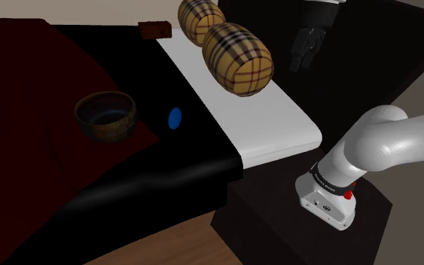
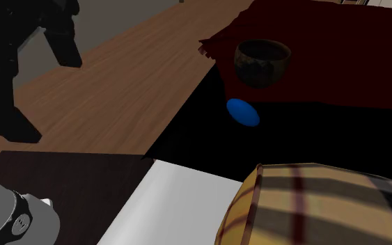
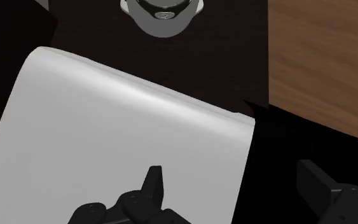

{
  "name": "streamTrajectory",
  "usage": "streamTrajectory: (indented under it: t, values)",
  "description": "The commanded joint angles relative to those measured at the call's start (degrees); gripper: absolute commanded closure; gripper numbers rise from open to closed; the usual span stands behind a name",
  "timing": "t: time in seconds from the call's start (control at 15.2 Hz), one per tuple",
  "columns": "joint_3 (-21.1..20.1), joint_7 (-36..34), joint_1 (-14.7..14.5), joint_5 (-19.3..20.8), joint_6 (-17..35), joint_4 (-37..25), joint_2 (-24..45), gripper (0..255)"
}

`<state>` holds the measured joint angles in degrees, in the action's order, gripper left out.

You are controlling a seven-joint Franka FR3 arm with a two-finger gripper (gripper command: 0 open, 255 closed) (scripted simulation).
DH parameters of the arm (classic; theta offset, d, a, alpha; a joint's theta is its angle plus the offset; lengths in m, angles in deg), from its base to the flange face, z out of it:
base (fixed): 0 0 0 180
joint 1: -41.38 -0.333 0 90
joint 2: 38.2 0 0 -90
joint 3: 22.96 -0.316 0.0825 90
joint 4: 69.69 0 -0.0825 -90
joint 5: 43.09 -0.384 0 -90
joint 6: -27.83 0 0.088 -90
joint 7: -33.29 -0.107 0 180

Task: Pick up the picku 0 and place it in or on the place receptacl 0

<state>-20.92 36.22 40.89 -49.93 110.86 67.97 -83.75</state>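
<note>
fingers [image 3: 152, 186] spread, well apart from blue oval [image 1: 175, 117].

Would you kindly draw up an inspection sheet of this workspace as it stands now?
Surface: black top with a white pad along it, dark red cloth at one end.
Job's things: blue oval object on the black top near the cloth's edge; dark bowl upright on the cloth.
Clutter: two plaid bolsters on the white pad; small brown block beyond them.
Grippers: gripper open, holding nothing, above the pad's edge.
Cables: nothing seen.
Surroundings: wooden floor.
</note>
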Motion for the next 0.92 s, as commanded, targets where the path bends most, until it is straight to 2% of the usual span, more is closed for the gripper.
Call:
streamTrajectory:
  t: [0.0, 0.46, 0.86]
  values:
    - [0.0, 0.0, 0.0, 0.0, 0.0, 0.0, 0.0, 0]
    - [-5.5, -10.4, -0.5, -8.4, 11.9, 3.2, 7.7, 0]
    - [-9.8, -18.0, -1.2, -14.7, 22.7, 2.7, 17.3, 0]
